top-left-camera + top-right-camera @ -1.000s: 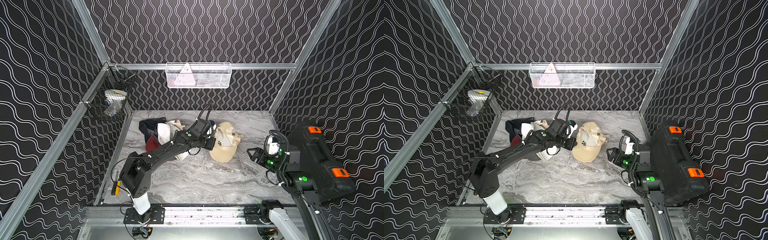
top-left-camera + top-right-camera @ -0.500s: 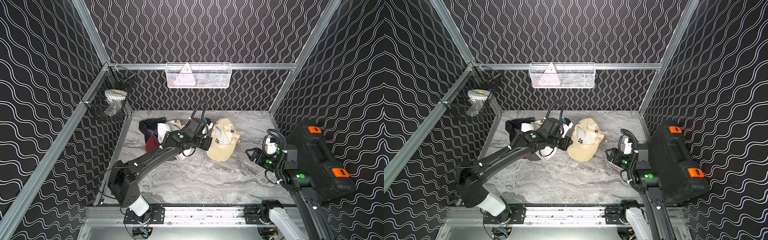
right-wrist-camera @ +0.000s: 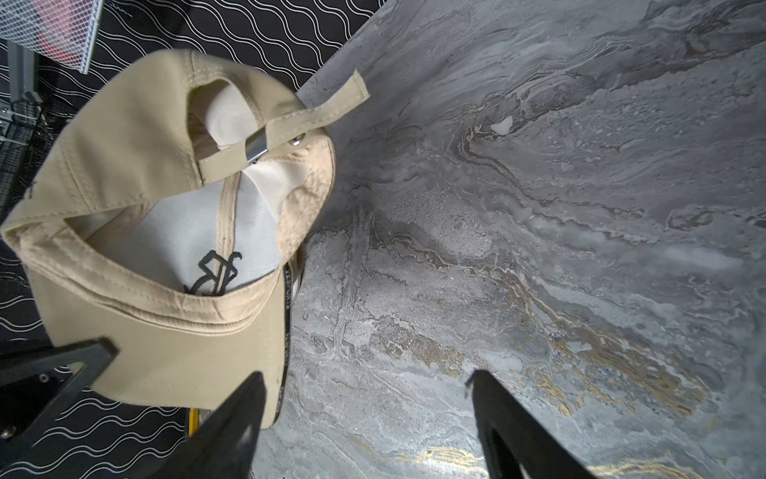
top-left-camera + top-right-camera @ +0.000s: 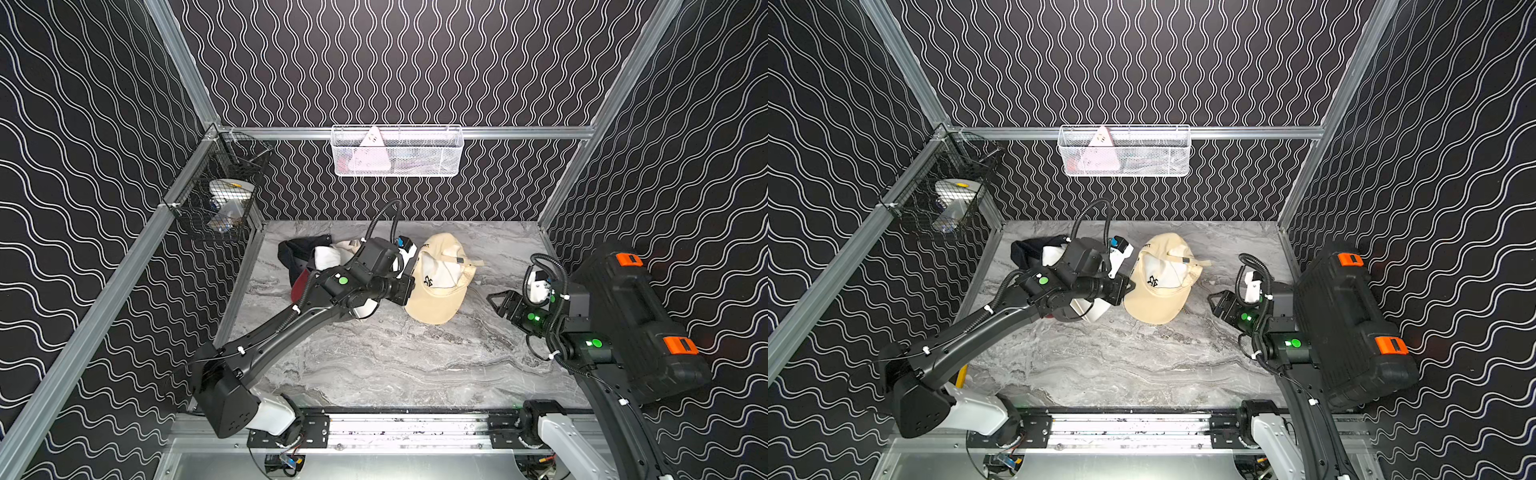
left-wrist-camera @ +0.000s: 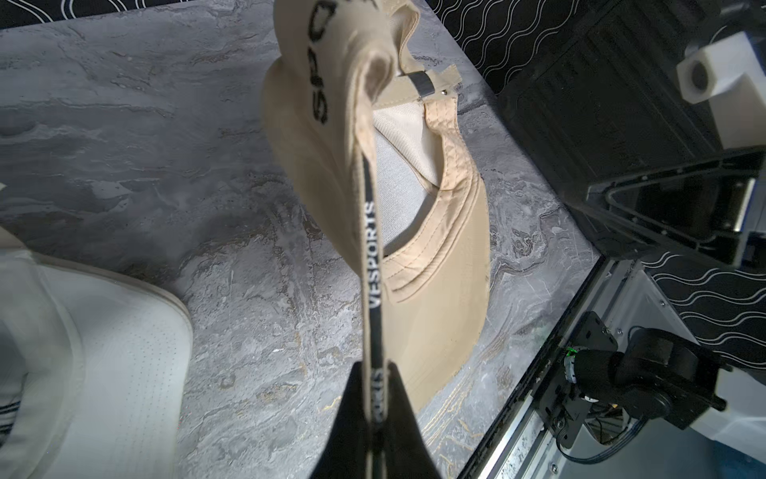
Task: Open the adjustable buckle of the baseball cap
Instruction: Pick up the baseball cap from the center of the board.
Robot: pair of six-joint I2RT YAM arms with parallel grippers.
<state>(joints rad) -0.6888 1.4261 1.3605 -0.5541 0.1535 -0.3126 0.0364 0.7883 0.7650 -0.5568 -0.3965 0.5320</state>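
Note:
A beige baseball cap (image 4: 436, 299) (image 4: 1156, 301) hangs upside down over the middle of the marble table, its white lining facing up. My left gripper (image 5: 375, 369) (image 4: 409, 286) is shut on the black-trimmed edge of its brim. The metal buckle (image 4: 459, 260) (image 4: 1185, 260) (image 5: 423, 85) (image 3: 258, 148) sits closed on the back strap, and the strap's free end sticks out past it. My right gripper (image 3: 364, 377) (image 4: 496, 301) stands open and empty just right of the cap, one fingertip (image 3: 248, 398) overlapping the brim in the right wrist view.
A pile of other caps (image 4: 316, 257), white, dark and red, lies behind my left arm; the white one (image 5: 103, 331) shows in the left wrist view. A black case with orange latches (image 4: 636, 316) fills the right side. A white wire basket (image 4: 397, 151) and a black wire basket (image 4: 220, 203) hang on the walls.
My left arm has drawn the cap a little to the left and lifted it. My right gripper has edged toward the cap and its jaws have narrowed slightly.

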